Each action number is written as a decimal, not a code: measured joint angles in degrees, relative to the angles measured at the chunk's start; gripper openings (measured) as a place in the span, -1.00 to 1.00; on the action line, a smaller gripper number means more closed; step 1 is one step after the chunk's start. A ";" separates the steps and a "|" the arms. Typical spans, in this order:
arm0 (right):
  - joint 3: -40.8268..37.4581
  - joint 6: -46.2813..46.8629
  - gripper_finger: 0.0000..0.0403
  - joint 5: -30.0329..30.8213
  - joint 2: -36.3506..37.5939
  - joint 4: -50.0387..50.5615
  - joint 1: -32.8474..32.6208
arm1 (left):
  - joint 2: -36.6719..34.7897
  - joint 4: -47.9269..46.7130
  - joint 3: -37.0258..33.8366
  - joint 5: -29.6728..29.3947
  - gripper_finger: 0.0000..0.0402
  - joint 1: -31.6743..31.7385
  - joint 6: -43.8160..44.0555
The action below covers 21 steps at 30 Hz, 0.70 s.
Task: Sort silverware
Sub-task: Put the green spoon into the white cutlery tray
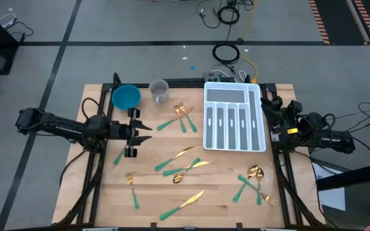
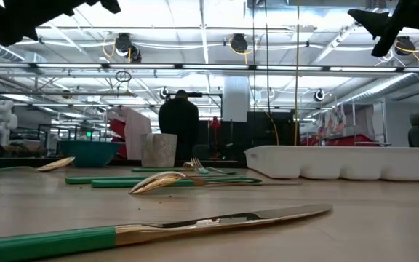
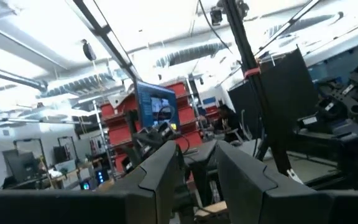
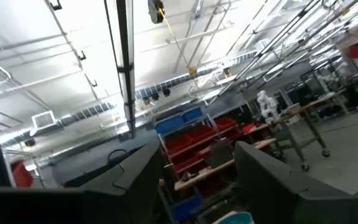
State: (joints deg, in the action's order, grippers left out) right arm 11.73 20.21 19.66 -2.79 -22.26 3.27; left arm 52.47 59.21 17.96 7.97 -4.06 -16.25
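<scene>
Plainly, nothing is held yet. The left gripper (image 1: 133,133) hangs above the left side of the light wooden table (image 1: 223,192) with its dark fingers spread apart and empty, just beside the round blue bowl (image 1: 126,97). The right gripper (image 1: 268,106) waits off the right edge of the white divided tray (image 1: 234,117), its fingers also parted around nothing in the right wrist view.

The silverware, gold-headed pieces with slim teal-green handles, lies scattered: a pair of forks (image 1: 182,115) between the grey cup (image 1: 159,90) and the tray, two knives (image 1: 175,157) and a spoon (image 1: 186,171) in the middle, a lone fork (image 1: 133,187) and a knife (image 1: 182,205) near the front edge, and a crossed cluster (image 1: 255,183) of spoons and a fork at front right.

Several hazards stand out. Pieces lie flat on the wood, so fingers descending too shallow would likely skate off a thin handle, and too deep would jam into the table. In the overlapping heaps, closing on one handle could drag its neighbour along or flick it aside. The left arm's nearest pieces sit close to the bowl and cup, which a careless sweep might knock. A piece gripped far from its middle may swing and miss its narrow tray slot. Both arms reaching for the centre could also collide.
</scene>
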 joint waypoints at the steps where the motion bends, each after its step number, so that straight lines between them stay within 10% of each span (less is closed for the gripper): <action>1: 0.00 0.58 -0.02 -0.44 0.00 0.07 0.00 | 0.00 0.00 0.00 0.90 -0.39 -0.15 1.69; 21: 6.68 1.44 -0.02 -4.61 -1.61 3.89 -0.02 | 0.02 4.99 3.68 1.89 -0.39 -1.74 20.28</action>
State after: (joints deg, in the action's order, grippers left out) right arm 18.41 21.65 15.05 -4.40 -18.37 3.25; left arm 52.48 64.20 21.64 9.86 -5.80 4.03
